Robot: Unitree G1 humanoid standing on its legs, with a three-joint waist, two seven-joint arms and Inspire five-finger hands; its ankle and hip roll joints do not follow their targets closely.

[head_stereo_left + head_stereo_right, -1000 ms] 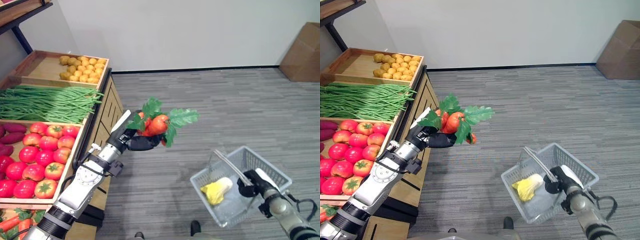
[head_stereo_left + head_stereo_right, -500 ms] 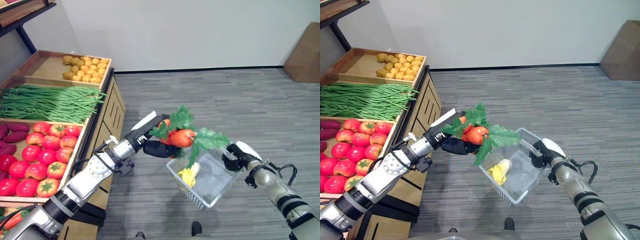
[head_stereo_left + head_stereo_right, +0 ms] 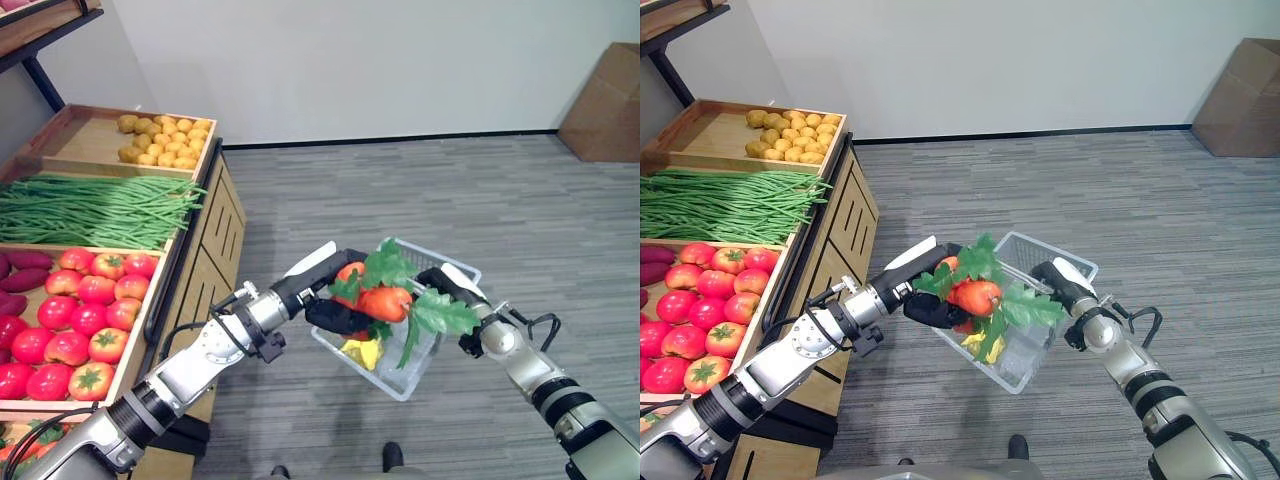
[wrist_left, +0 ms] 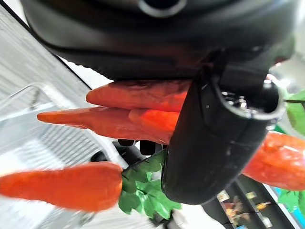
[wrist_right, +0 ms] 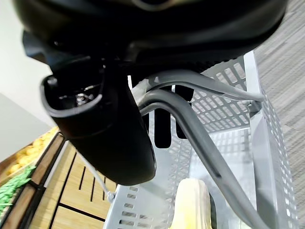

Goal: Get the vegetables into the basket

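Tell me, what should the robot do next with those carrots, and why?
Probably lower the carrots a little and let go: the left robot hand holds the bunch right over the basket, which the right robot hand holds up by its handle.

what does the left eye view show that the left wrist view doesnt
Left eye view alone: the display crates of tomatoes, green beans and potatoes, the cardboard box, and the right hand gripping the basket handle.

Left wrist view alone: the separate pointed roots of the carrots up close.

Both: the left hand closed on the leafy carrots, held over the grey basket.
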